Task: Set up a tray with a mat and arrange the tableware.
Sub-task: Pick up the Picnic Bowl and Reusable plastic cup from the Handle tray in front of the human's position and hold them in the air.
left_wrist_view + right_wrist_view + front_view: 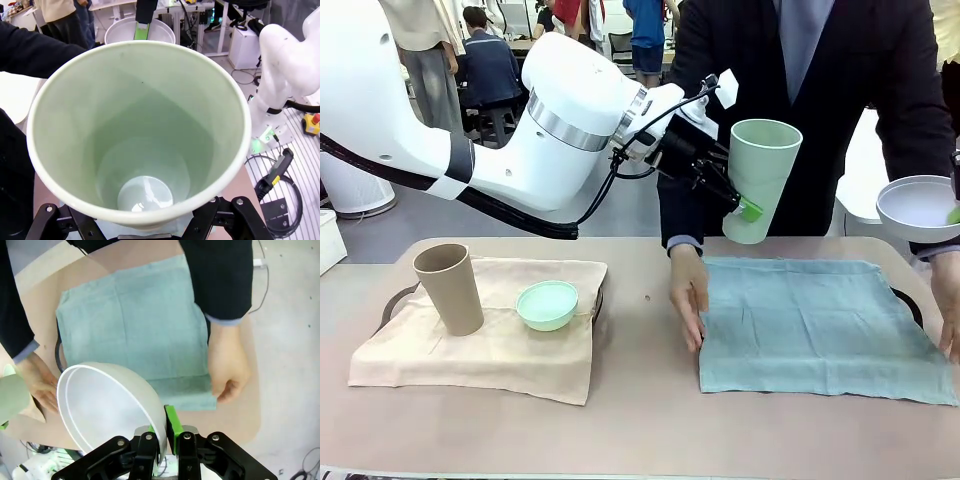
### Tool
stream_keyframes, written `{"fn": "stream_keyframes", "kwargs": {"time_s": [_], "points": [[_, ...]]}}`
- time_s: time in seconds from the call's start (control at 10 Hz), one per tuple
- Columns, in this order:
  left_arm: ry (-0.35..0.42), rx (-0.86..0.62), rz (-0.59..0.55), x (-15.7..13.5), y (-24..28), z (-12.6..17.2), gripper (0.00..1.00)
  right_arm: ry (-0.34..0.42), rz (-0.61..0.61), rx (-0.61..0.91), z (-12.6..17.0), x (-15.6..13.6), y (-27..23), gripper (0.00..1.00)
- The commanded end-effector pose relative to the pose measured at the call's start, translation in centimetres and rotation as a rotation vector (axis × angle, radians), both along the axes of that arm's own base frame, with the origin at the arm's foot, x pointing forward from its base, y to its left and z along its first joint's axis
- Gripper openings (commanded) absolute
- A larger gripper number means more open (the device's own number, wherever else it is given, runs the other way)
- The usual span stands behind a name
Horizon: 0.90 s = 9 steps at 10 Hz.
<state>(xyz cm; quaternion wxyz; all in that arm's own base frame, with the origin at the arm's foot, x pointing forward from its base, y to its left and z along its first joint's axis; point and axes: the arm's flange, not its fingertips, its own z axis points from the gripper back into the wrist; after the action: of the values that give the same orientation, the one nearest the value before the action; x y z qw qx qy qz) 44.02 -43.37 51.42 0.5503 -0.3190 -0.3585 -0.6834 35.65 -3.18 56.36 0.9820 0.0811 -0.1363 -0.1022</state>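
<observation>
The left gripper point(745, 205), reaching in from the left to the upper middle of the front view, has its jaws clamped on the tall tapered pale green plastic cup point(760, 178), which hangs in the air with its mouth up and its long axis tipped a little, base toward the lower left. Directly below it lies the blue-green cloth mat point(815, 325), spread over a dark tray point(910, 300) whose rim peeps out at the right edge; the cup's base hangs above the mat's upper left corner, so the coming move looks like a descent with the cup brought upright. In the left wrist view the cup point(137, 130) opens toward the lens, its base between the fingers at the bottom edge. At the far right of the front view the small round white bowl point(918, 207) is held above the mat's right edge; the right gripper point(162, 432), at the bottom of the right wrist view, pinches its rim point(112, 410) with jaws nearly closed. The person's hands point(688, 292) rest on the mat's left and right edges, close to where the cup would land. At lower left, a tan tapered cup point(449, 287) and a mint green bowl point(547, 303) already stand on a beige cloth mat point(470, 350).
</observation>
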Motion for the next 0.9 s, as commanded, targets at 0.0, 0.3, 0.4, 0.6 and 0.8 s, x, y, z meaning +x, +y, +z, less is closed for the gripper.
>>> {"fn": "stream_keyframes", "kwargs": {"time_s": [0.0, 0.3, 0.4, 0.6, 0.8], "points": [[0.001, -0.016, -0.01, -0.04, 0.22, 0.32, 0.0, 0.0, 0.004, 0.003, 0.28, 0.11, 0.17, 0.0], [0.001, -0.016, -0.01, -0.04, 0.22, 0.32, 0.0, 0.0, 0.004, 0.003, 0.28, 0.11, 0.17, 0.0], [0.001, -0.016, -0.01, -0.04, 0.22, 0.32, 0.0, 0.0, 0.004, 0.003, 0.28, 0.11, 0.17, 0.0], [0.001, -0.016, -0.01, -0.04, 0.22, 0.32, 0.0, 0.0, 0.004, 0.003, 0.28, 0.11, 0.17, 0.0], [0.001, -0.016, -0.01, -0.04, 0.22, 0.32, 0.0, 0.0, 0.004, 0.003, 0.28, 0.11, 0.17, 0.0]]}}
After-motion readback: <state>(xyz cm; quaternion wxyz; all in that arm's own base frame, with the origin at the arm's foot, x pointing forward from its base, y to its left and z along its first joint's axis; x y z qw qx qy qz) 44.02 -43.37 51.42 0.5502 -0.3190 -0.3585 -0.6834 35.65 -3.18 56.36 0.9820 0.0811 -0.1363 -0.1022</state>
